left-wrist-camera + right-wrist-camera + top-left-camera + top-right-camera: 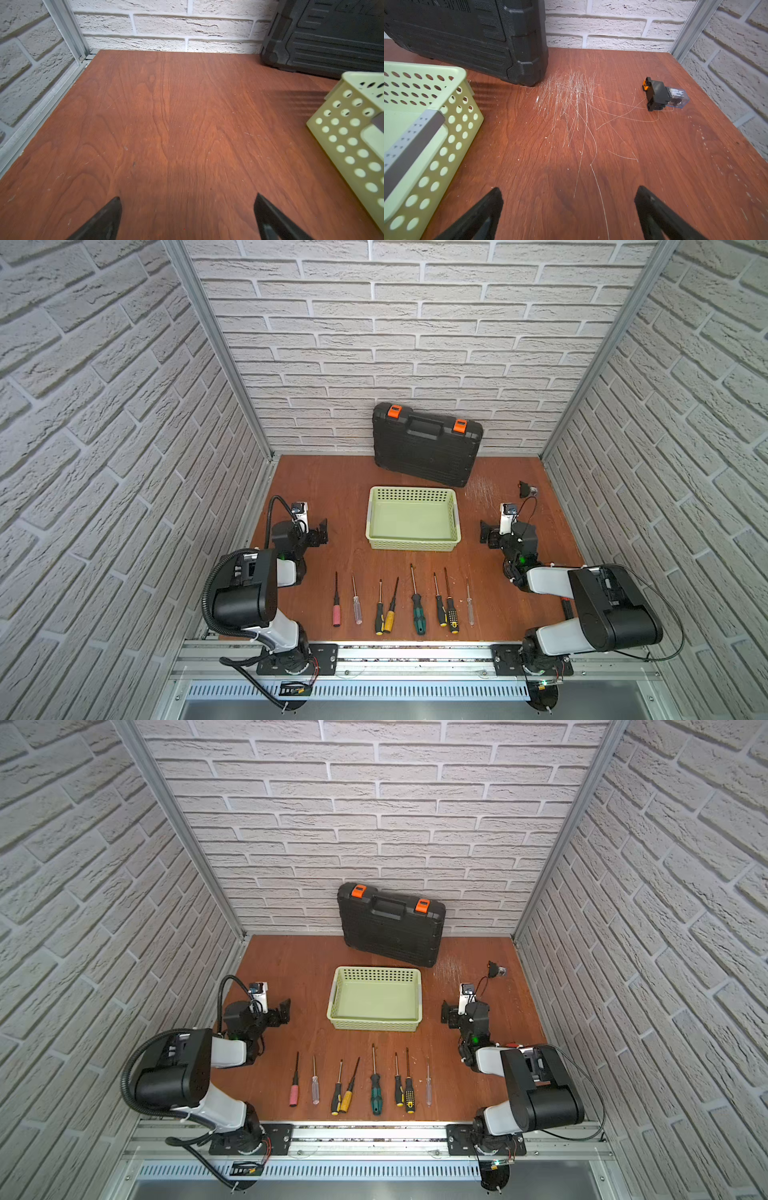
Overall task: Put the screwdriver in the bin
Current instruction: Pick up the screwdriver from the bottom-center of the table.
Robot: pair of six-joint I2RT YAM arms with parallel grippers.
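Left jaws: two black wedge-shaped tips, spread wide with nothing between them, above the tabletop (187,124). Right jaws: same form, equally wide, holding nothing, near a patch of fine pale scratches (571,99).

In both top views the left arm (286,539) and right arm (515,539) end at mid-height of the frame. One is on each side of the bin (411,545), and both are apart from it.

Bin: one shallow rectangular basket of pale green plastic at frame centre. Its sides are pierced with rows of round holes and its rim is rolled.

Screwdrivers (417,612): eight, in one row at lower centre, below the bin and apart from it. All lie on the tabletop with steel shafts toward the bin. Handles: one pink, two clear, one yellow, one green and black, three black and yellow.

Toolcase (426,452): one, of black ribbed plastic with two orange latches, tilted against the back wall above the bin.

Component (662,96): one, small and black with a clear housing. In a top view this component (527,489) lies right of the toolcase.

Tabletop: reddish-brown wood grain, smooth.

Room: three walls (395,344) of white textured brick pattern, with aluminium posts (222,352) in the two far corners.
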